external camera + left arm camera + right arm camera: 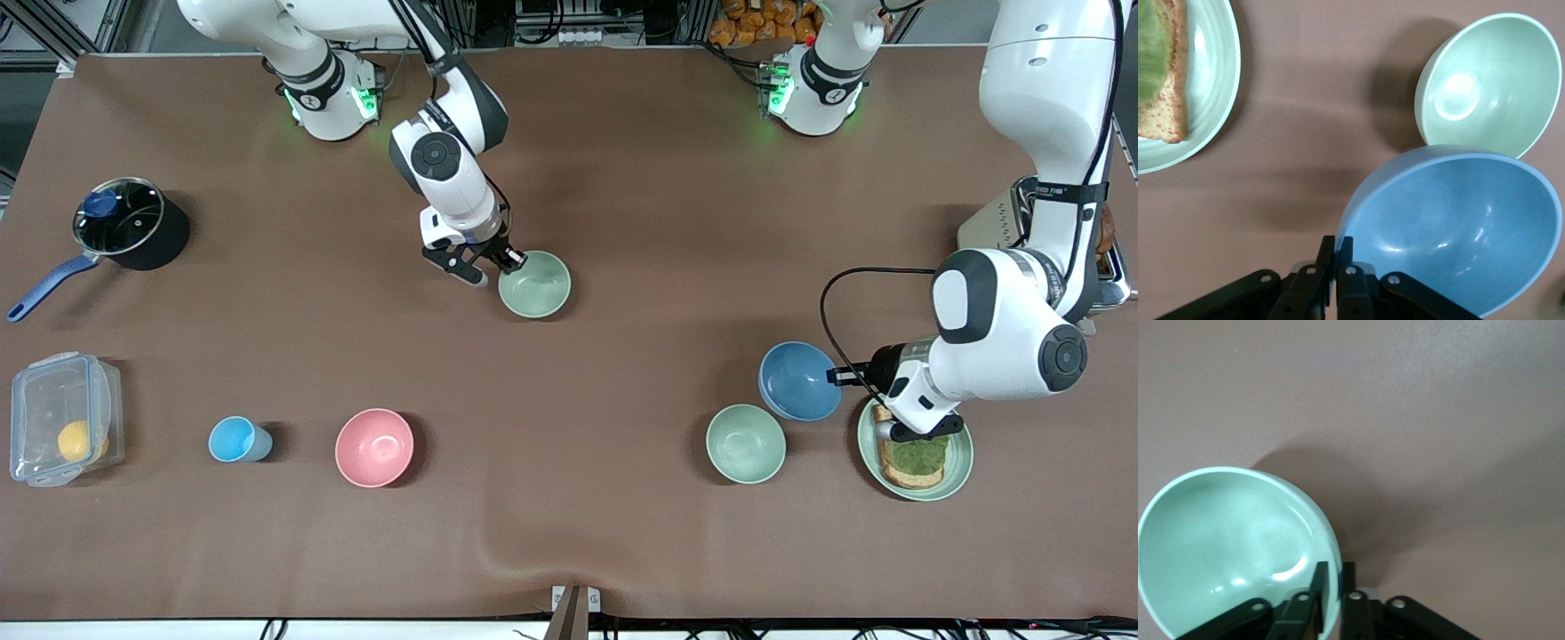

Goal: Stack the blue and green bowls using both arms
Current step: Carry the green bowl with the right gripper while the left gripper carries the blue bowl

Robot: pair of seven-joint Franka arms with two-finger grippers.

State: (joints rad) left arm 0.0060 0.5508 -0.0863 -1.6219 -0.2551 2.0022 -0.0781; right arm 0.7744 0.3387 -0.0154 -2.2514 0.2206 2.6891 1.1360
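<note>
The blue bowl (798,380) hangs tilted from my left gripper (840,378), which is shut on its rim toward the left arm's end of the table. In the left wrist view the gripper (1336,250) pinches the blue bowl's (1458,227) edge, one finger inside and one outside. The sage-green bowl (534,284) is at mid-table, nearer the robots' bases. My right gripper (508,260) is opening around its rim. The right wrist view shows the gripper's fingers slightly apart on either side of the green bowl's (1225,540) edge.
A paler mint-green bowl (745,443) sits beside the blue bowl, nearer the front camera. A mint plate (958,462) with toast lies under the left wrist. A pink bowl (374,447), light-blue cup (236,439), clear box (62,431), lidded pot (124,222) and toaster (991,227) stand around.
</note>
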